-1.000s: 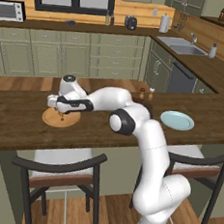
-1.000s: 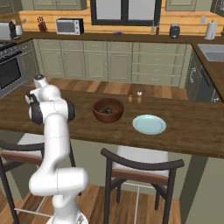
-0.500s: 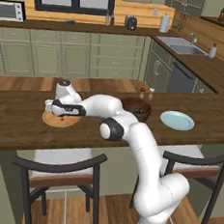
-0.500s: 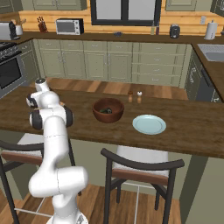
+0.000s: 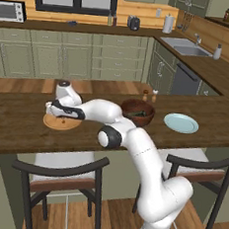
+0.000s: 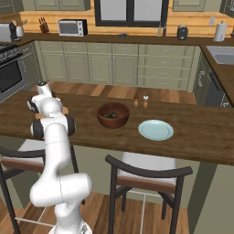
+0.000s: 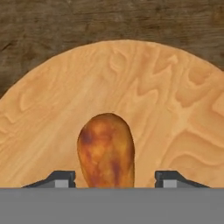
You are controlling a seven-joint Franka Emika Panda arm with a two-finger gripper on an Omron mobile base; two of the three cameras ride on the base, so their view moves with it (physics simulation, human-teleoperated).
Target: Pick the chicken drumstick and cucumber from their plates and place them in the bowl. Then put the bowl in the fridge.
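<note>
In the hand view the orange-brown chicken drumstick (image 7: 106, 151) lies on the light-tan wooden plate (image 7: 153, 87). My gripper (image 7: 114, 179) stands open astride it, one fingertip on each side and a gap at the right. In the left base view the gripper (image 5: 62, 118) points down onto that plate (image 5: 50, 123) at the counter's left. The reddish-brown bowl (image 5: 137, 113) (image 6: 113, 114) sits mid-counter with the dark-green cucumber (image 5: 140, 112) (image 6: 110, 115) inside. A pale blue plate (image 5: 181, 123) (image 6: 156, 130) lies bare to its right. The fridge is out of view.
Salt and pepper shakers (image 5: 150, 95) (image 6: 140, 101) stand behind the bowl. Two dark chairs (image 5: 63, 178) (image 6: 148, 176) are tucked under the counter's front edge. A sink (image 5: 185, 46) is in the right-hand counter and cabinets line the far wall.
The hand has sunk a little lower over the wooden plate and the elbow has swung down toward the counter. Bowl and blue plate have not moved.
</note>
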